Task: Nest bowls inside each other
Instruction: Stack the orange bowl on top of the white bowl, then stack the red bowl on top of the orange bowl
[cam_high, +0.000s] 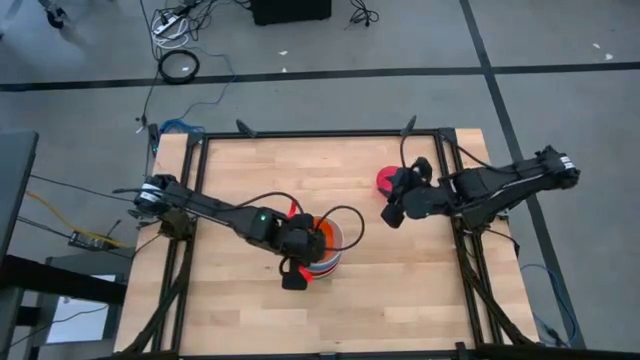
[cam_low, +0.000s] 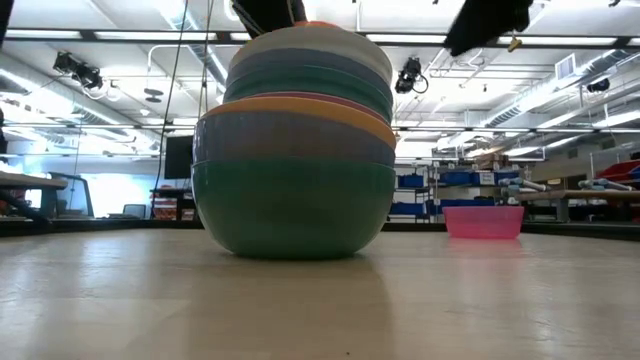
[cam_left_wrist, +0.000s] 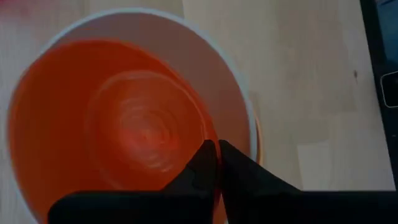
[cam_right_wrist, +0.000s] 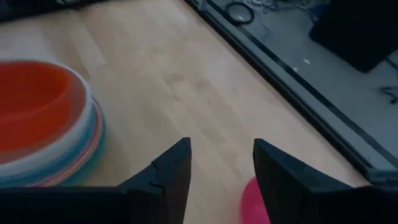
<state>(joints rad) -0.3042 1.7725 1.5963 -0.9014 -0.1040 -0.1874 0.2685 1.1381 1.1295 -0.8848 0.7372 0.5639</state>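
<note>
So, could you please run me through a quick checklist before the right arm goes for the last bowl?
1. Orange bowl seated in the white bowl atop the stack: ok.
2. Left gripper let go of the orange bowl's rim: not ok, fingers nearly shut there.
3. Right gripper open and empty: ok.
4. Small pink bowl upright, apart from the stack: ok.
5. Stack's teal bottom bowl flat on the table: ok.

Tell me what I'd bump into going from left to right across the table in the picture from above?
Left gripper → stack of bowls → small pink bowl → right gripper, which partly overlaps that bowl.
</note>
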